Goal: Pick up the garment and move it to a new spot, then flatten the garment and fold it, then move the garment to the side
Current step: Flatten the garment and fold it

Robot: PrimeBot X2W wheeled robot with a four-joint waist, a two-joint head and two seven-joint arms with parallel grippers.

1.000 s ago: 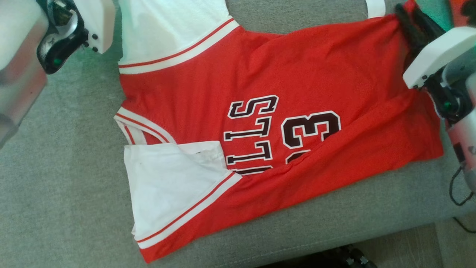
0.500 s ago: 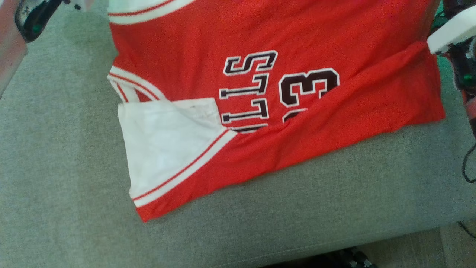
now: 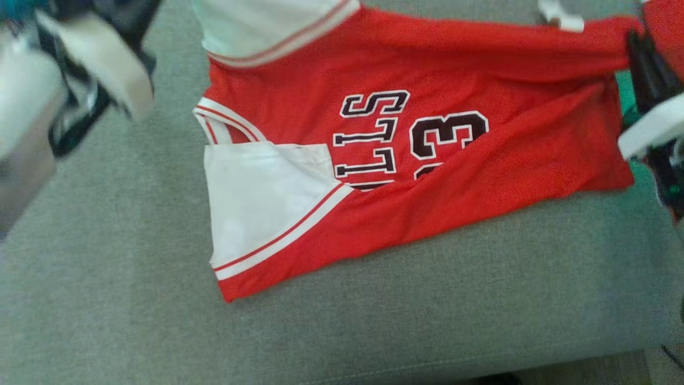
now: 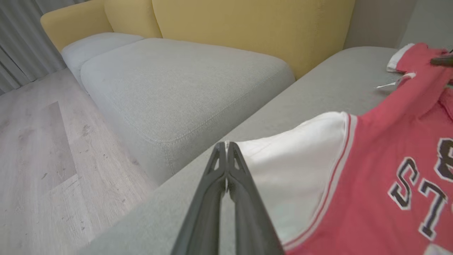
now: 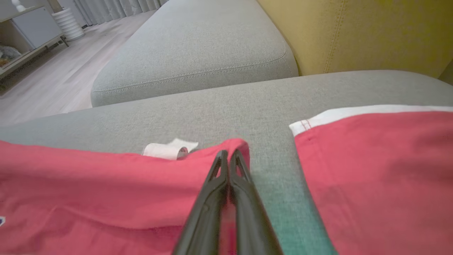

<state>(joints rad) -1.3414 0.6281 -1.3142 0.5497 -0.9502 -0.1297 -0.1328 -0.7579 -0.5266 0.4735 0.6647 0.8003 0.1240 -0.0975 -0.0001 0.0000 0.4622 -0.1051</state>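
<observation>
The garment is a red jersey with white sleeves and dark lettering, spread on the grey sofa cushion. My left gripper is shut, and the corner of the white sleeve runs taut up to its tips, slightly lifted. That arm's blurred wrist housing is at the upper left of the head view. My right gripper is shut on the red hem, which bunches into a raised peak at its fingertips. In the head view the right gripper is at the jersey's far right corner.
A second red cloth with white trim lies just right of the right gripper. The yellow backrest rises behind the cushions, and another grey cushion adjoins. The wooden floor lies beyond. The cushion's front edge runs along the bottom.
The head camera has shifted. My right gripper has shut on the hem corner, which now stands pulled up. The left arm has moved in the head view and shows blurred.
</observation>
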